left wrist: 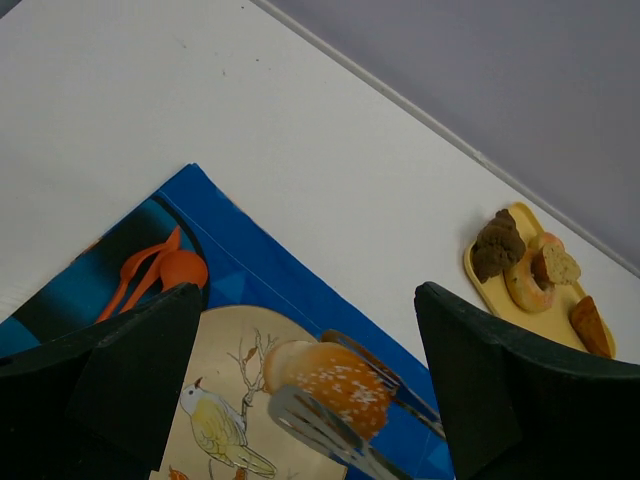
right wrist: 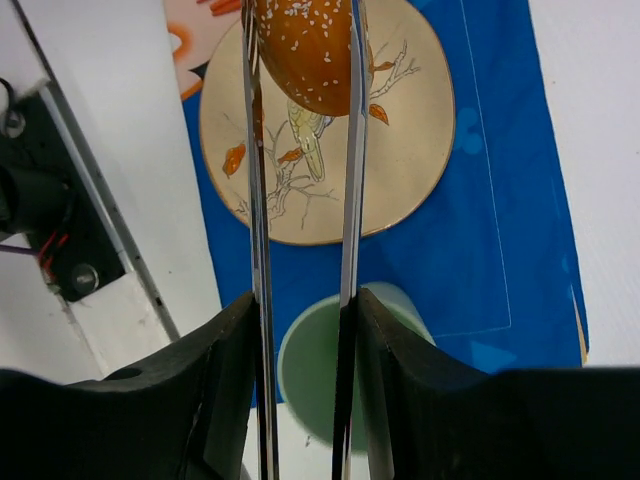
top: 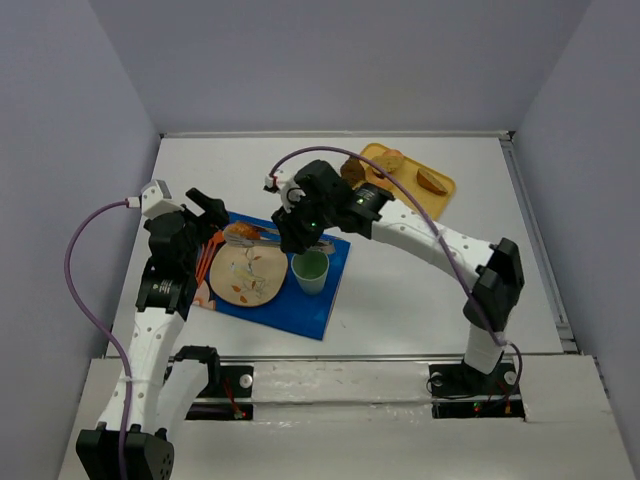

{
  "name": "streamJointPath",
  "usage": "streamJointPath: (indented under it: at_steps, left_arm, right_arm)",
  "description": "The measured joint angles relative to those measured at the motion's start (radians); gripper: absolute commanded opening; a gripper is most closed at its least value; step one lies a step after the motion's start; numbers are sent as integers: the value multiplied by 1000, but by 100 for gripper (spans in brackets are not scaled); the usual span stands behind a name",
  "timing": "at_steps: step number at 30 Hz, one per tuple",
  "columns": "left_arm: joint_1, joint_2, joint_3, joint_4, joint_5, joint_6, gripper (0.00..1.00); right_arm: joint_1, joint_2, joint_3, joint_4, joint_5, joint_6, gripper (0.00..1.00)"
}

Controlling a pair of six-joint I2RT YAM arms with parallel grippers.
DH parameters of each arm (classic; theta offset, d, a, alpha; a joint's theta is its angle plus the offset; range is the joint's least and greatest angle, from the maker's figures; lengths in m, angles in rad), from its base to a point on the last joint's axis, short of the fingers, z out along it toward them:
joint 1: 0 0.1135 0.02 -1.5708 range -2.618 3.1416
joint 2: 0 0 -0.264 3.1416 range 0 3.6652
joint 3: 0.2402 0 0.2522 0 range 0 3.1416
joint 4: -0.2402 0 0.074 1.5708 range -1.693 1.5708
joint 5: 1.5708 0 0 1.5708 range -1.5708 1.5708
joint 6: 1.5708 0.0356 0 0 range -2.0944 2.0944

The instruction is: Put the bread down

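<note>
- Tongs (top: 262,233) are pinching the bread (top: 240,232) left of centre in the top external view. The roll is hanging at the upper edge of the bird-patterned plate (top: 222,280), and whether it is touching the plate cannot be told.
- The right gripper (top: 290,235) is clamping the tongs, its arm arching in from the lower right. The green cup (top: 310,270) is standing on the blue placemat (top: 315,305), just right of the plate.
- The left gripper (top: 210,213) is hovering at the placemat's upper left corner. A yellow tray (top: 408,190) of pastries is lying at the upper right, well apart from the placemat.
- In the left wrist view, the bread (left wrist: 335,385) is sitting low in the centre between the flat metal blades of the tongs (left wrist: 320,425), over the plate's top edge. The left gripper's fingers (left wrist: 130,370) are standing wide apart in the two lower corners, holding nothing.
- Orange cutlery (left wrist: 150,270) is lying on the placemat at the left. The yellow tray (left wrist: 500,295) at the right edge is carrying a dark lumpy pastry (left wrist: 497,248) among other pieces.
- In the right wrist view, the seeded bread (right wrist: 310,45) is being squeezed at top centre between the two blades of the tongs (right wrist: 349,200), above the plate's upper part. Black fingers (right wrist: 400,390) are pressing the blades from both sides at the bottom, and the green cup (right wrist: 305,370) is showing between them, below the plate (right wrist: 410,130).
</note>
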Motion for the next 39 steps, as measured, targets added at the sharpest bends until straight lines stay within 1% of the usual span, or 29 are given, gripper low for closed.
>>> streamJointPath:
  at_steps: [5,8,9,10,13,21,23,25,29,33,34,36,39]
  left_arm:
    - [0,0,0,-11,-7,-4,99]
    - [0,0,0,-13,-10,-4,99]
    - [0,0,0,-13,-11,-5,99]
    - [0,0,0,-14,-13,-5,99]
    - [0,0,0,-14,-14,-8,99]
    - [0,0,0,-14,-14,-8,99]
    - [0,0,0,-14,-14,-8,99]
    - [0,0,0,-16,-14,-8,99]
    - [0,0,0,-18,-14,-9,99]
    - [0,-4,0,-18,-14,-8,99]
    - [0,-6,0,-18,-14,-8,99]
    - [0,-10,0,-18,-14,-9,99]
    - [0,-13,0,-18,-14,-10,99]
  right_arm:
    - [44,186,122,-70,45,-39,41]
    - [63,259,168,-123,74,-53,48]
    - [65,267,171,-131,79,-55,49]
    - [70,275,174,-145,85,-57,54]
    - [76,278,179,-167,96,-66,57]
    - [76,278,218,-192,119,-72,61]
    - [76,278,235,-194,123,-74,61]
    - [76,278,253,-195,126,-76,58]
    - [77,277,288,-193,153,-72,58]
    - [77,245,296,-190,184,-66,56]
    - [77,230,296,-187,204,-59,54]
    - [77,188,278,-161,264,-26,52]
    - [68,58,182,-109,381,54,49]
